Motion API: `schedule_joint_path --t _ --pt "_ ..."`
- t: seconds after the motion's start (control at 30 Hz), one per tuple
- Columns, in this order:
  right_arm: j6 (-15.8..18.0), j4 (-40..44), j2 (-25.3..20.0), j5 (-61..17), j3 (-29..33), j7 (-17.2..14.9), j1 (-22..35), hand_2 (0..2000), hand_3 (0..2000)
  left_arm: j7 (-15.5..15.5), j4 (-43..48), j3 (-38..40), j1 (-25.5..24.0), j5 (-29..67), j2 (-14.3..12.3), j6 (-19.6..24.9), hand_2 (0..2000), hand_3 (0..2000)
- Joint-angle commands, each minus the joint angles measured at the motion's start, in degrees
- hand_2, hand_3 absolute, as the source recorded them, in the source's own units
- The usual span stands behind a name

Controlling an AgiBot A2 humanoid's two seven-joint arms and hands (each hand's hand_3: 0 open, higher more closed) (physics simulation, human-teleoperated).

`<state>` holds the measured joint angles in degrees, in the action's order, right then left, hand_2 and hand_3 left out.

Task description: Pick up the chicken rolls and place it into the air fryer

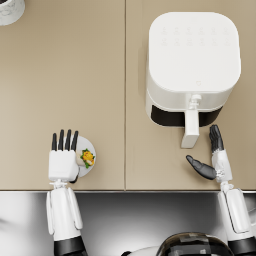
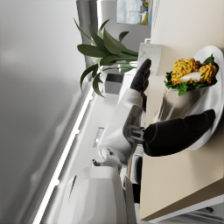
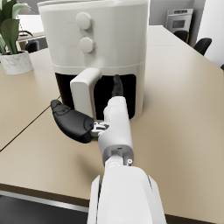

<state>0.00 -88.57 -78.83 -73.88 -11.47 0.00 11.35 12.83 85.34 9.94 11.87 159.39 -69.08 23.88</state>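
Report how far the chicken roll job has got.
Done: nothing. The rolls sit on their plate. In hand: the left hand is at the plate, holding nothing; the right hand is open by the fryer handle. Left: open the drawer, grasp the rolls, load them.

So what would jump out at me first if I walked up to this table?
Probably the big white air fryer at the far right, its handle sticking out toward the robot, with the right hand open just beside it. Then the small plate of chicken rolls at the near left, under the left hand.
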Motion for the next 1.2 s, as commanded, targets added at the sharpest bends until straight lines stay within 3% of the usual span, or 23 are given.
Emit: schedule_joint_path --t 0.03,0.07,0.1,0.23,0.37,0.47,0.57,0.97,1.0,1.03,1.13,1.17,1.2 --pt "0.0 -0.3 -0.4 0.0 0.2 0.0 0.8 0 0 1.0 -6.0 -1.8 0.6 0.0 0.2 -0.6 0 0" --pt "0.0 -0.4 -0.5 0.0 0.6 0.0 0.8 0 0 1.7 -6.7 -2.0 0.6 0.1 0.4 -1.2 1361 327" --pt "0.0 0.0 -0.7 0.0 0.7 0.0 0.9 0 0 2.0 -6.6 -1.9 0.6 0.1 0.4 -1.7 2000 653" --pt "0.0 3.1 -1.3 0.0 0.3 0.0 1.7 0 0 1.7 -9.4 -2.7 2.3 0.0 0.5 -7.7 2000 1960" --pt "0.0 8.9 -2.3 0.0 -2.0 0.0 3.3 0 0 -0.8 -3.8 -3.2 3.1 0.0 0.2 -12.2 2000 2000" --pt "0.0 12.0 -3.3 0.0 -3.5 0.0 4.9 0 0 -7.4 4.9 -3.7 3.4 0.1 0.1 -17.5 2000 2000" --pt "0.0 13.9 -4.0 0.0 -4.3 0.0 5.9 0 0 -10.8 10.6 -4.7 3.8 0.1 0.0 -19.6 2000 2000" --pt "-1.1 15.8 -6.2 -0.1 -7.5 0.0 9.6 0 0 -12.7 20.4 -6.3 5.4 0.1 -0.9 -20.7 2000 2000" --pt "-1.3 14.6 -5.8 -0.2 -7.6 0.0 9.0 1361 327 -12.7 20.2 -6.5 5.7 0.1 -1.0 -20.7 2000 2000" --pt "-2.7 14.6 -5.7 -0.2 -7.7 0.0 9.0 2000 653 -12.7 20.3 -6.7 5.8 0.1 -1.0 -20.7 2000 2000" --pt "-7.8 11.4 -4.7 -0.2 -8.4 0.0 7.3 2000 1633 -12.7 21.0 -7.5 6.2 0.1 -1.3 -20.7 2000 2000" --pt "-7.8 9.9 -4.5 -0.2 -8.4 0.0 6.7 2000 1960 -12.7 21.0 -7.9 6.6 0.1 -1.4 -20.7 2000 2000" --pt "-6.9 7.8 -4.2 -0.2 -8.8 -0.1 5.9 2000 2000 -12.7 20.9 -8.6 7.0 0.1 -1.5 -20.7 2000 2000"
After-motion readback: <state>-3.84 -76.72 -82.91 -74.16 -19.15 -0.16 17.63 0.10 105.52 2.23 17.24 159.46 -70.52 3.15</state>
